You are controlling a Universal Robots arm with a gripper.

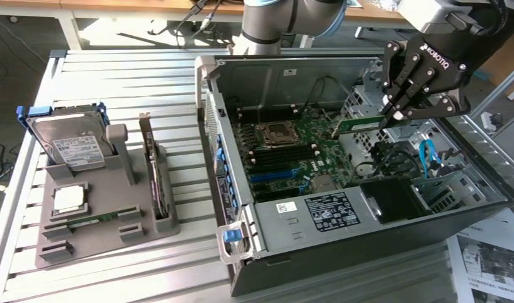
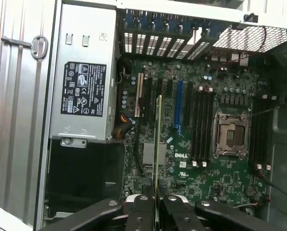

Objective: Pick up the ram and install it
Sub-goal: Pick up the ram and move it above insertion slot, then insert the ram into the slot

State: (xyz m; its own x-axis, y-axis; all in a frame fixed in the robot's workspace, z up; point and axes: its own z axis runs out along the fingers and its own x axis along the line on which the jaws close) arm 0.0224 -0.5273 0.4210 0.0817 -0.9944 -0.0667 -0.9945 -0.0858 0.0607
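While the pick-up looked done and the install was in hand, the black metal gripper (image 1: pixel 398 113) was clenched on one end of the long, thin green ram (image 1: pixel 362 124), at the exterior view's right, over the open grey computer case (image 1: pixel 208 126). Seating it would call for squaring its edge, probably, with a narrow black memory slot (image 2: pixel 197 125)
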